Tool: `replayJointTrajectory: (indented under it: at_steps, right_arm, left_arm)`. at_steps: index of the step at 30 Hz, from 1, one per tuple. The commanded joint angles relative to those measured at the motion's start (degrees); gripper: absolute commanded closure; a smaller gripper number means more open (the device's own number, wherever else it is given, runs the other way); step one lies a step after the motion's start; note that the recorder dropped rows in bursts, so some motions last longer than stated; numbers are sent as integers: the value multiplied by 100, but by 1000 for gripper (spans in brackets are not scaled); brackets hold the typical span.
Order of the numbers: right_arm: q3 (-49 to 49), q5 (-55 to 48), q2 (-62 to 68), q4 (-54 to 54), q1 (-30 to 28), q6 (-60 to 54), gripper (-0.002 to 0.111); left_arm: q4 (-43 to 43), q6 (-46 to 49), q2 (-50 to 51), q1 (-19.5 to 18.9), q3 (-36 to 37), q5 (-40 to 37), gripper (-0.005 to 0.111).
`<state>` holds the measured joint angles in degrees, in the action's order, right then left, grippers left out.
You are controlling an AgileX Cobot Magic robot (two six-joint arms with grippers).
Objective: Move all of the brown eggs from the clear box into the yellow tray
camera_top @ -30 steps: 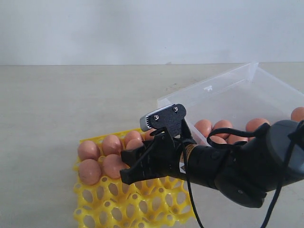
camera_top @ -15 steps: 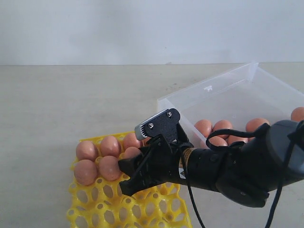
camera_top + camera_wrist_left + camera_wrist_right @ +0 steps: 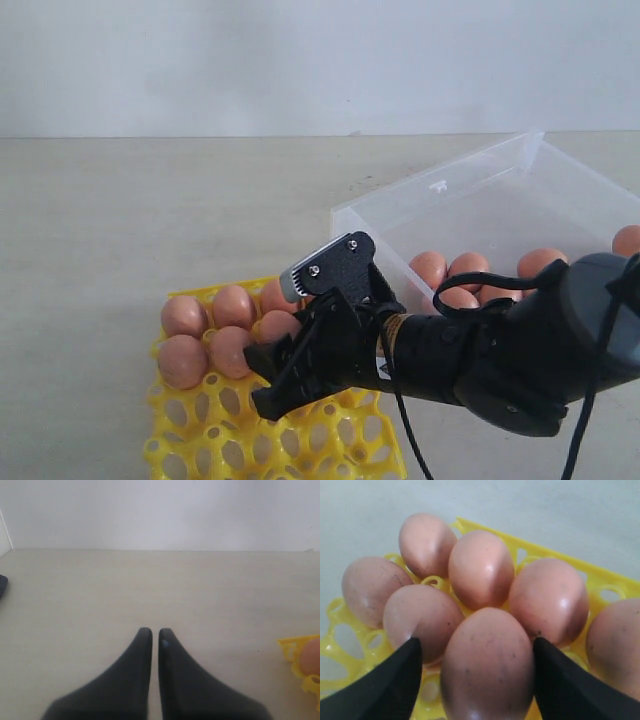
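1. Lowered since a second ago, the right gripper now has its jaws spread wider. They stand parted on either side of a brown egg seated in a cup of the yellow tray, and one finger stands clear of the shell.
2. Other brown eggs fill the tray's back cups, packed close together.
3. Behind the tray, toward the right edge of the tabletop, the clear box holds more eggs.
4. The left gripper has its jaws closed to a thin slit, holding nothing, over bare tabletop.
5. A small sticker on the right wrist carries print too small to read.
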<state>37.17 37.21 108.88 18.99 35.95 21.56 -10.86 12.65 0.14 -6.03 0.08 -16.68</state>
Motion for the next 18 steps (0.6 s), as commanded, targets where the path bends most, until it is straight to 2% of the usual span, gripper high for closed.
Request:
replayJointTrajectory:
  at_steps: [1,6,11,13,15,17,18]
  right_arm:
    - [16,-47,-61,-24,3,-105,50]
    - [16,-30,-525,-347,3,-709,50]
    - [16,-30,-881,-381,3,-795,53]
    - [16,-47,-1009,-464,3,-779,64]
    - [16,-191,-1165,-481,3,-640,81]
    - [16,-467,-1376,-459,3,-640,103]
    - [16,-622,-1466,-459,3,-612,108]
  left_arm:
    - [-29,41,-14,-18,-8,40,103]
    - [-29,41,-14,-18,-8,40,103]
    - [-29,41,-14,-18,-8,40,103]
    - [-29,41,-14,-18,-8,40,103]
    - [-29,41,-14,-18,-8,40,103]
    - [-29,41,-14,-18,-8,40,103]
    - [-29,41,-14,-18,-8,40,103]
